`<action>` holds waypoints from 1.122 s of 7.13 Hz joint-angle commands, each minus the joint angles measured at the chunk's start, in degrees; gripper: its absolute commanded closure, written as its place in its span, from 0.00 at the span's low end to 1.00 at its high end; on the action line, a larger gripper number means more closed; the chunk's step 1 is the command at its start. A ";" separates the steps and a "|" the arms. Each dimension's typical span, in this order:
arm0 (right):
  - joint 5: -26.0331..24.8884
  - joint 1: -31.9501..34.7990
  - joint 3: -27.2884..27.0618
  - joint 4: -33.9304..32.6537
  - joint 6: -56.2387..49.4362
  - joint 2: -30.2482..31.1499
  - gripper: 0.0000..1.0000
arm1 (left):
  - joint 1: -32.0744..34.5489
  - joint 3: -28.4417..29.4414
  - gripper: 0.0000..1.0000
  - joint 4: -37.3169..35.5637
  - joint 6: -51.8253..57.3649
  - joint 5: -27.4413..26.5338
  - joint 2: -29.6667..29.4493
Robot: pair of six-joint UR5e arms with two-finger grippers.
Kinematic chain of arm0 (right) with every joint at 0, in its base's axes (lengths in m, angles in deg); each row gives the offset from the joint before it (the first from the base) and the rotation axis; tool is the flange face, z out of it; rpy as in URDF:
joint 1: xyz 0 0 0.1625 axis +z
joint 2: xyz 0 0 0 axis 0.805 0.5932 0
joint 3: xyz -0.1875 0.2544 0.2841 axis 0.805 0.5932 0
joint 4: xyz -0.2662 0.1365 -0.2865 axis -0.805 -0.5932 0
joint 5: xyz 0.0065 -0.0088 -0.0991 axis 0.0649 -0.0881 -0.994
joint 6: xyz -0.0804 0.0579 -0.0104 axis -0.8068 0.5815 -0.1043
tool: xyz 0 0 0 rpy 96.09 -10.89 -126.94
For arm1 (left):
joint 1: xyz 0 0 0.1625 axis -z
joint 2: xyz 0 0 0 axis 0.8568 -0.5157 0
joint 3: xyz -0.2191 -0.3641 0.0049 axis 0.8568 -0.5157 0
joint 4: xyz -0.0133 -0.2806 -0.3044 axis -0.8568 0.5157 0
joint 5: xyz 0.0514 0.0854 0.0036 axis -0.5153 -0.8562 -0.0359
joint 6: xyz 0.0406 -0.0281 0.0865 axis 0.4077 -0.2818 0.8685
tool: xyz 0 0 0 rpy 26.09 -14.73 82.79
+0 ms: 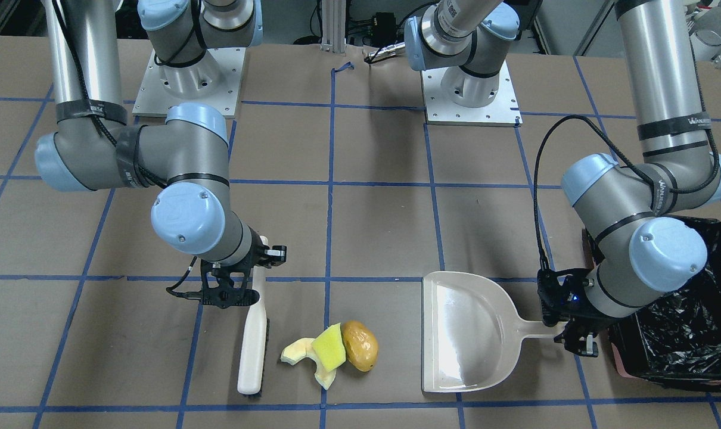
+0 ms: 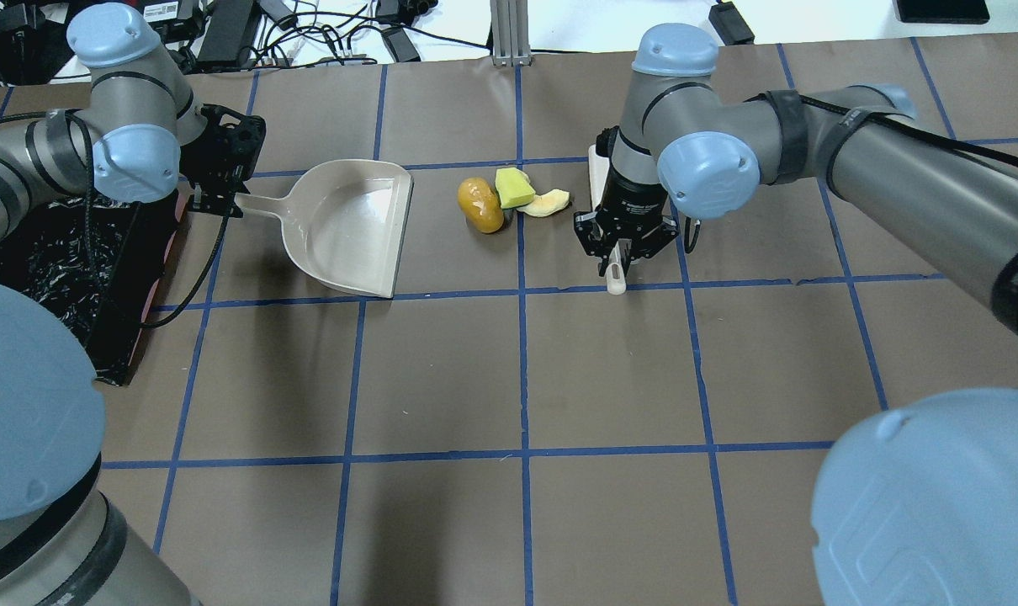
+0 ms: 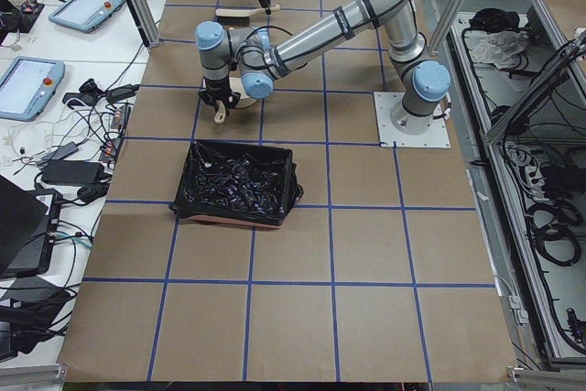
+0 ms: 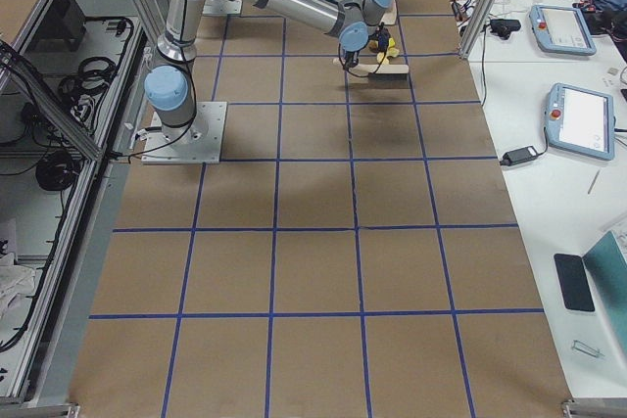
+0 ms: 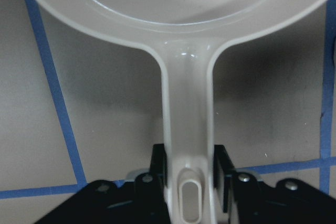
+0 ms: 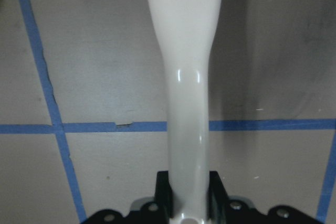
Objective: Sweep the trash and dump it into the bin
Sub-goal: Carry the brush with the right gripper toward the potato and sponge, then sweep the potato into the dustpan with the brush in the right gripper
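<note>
Between brush (image 1: 252,351) and dustpan (image 1: 465,333): trash (image 1: 329,347) lay ready for sweeping.
Left gripper (image 1: 569,333): clamped dustpan handle.
Right gripper (image 1: 250,293): clamped brush handle.

Bare tabletop (image 1: 390,238) lies open between the dustpan's (image 1: 468,333) mouth and the trash (image 1: 331,348). The brush (image 1: 253,351) blocks the trash's far side from the dustpan; the bin (image 1: 688,333) crowds the dustpan's handle end.

Bin (image 1: 685,333) partly beyond right edge

3 clustered trash pieces (image 1: 331,351) lie together — black-lined bin (image 1: 688,333) well apart.
</note>
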State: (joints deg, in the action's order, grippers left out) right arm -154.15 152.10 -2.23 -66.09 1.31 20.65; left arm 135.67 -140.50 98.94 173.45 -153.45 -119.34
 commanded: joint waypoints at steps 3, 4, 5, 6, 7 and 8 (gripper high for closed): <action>2.33 3.80 1.92 0.03 4.58 -1.52 1.00 | 0.99 0.24 1.00 0.48 -3.64 -0.15 0.64; 2.94 4.51 1.92 -0.05 5.03 -1.61 1.00 | 1.25 0.24 1.00 0.65 -4.34 -0.33 0.47; 3.65 5.30 2.00 -0.31 6.69 -1.96 1.00 | 1.25 0.77 1.00 0.83 -5.66 -0.68 0.47; 3.74 6.79 2.09 -0.84 8.88 -2.31 1.00 | 1.51 1.03 1.00 0.92 -5.84 -0.77 0.21; 3.74 8.11 3.14 -1.11 10.56 -2.83 1.00 | 2.21 1.21 1.00 0.92 -5.85 -2.08 0.12; 4.09 9.86 4.54 -1.11 12.40 -3.54 1.00 | 2.83 1.38 1.00 0.83 -5.93 -4.18 0.03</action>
State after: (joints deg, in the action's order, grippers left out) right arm -150.38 159.91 0.84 -67.02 11.34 17.89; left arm 137.75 -139.36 99.81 167.68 -155.57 -119.17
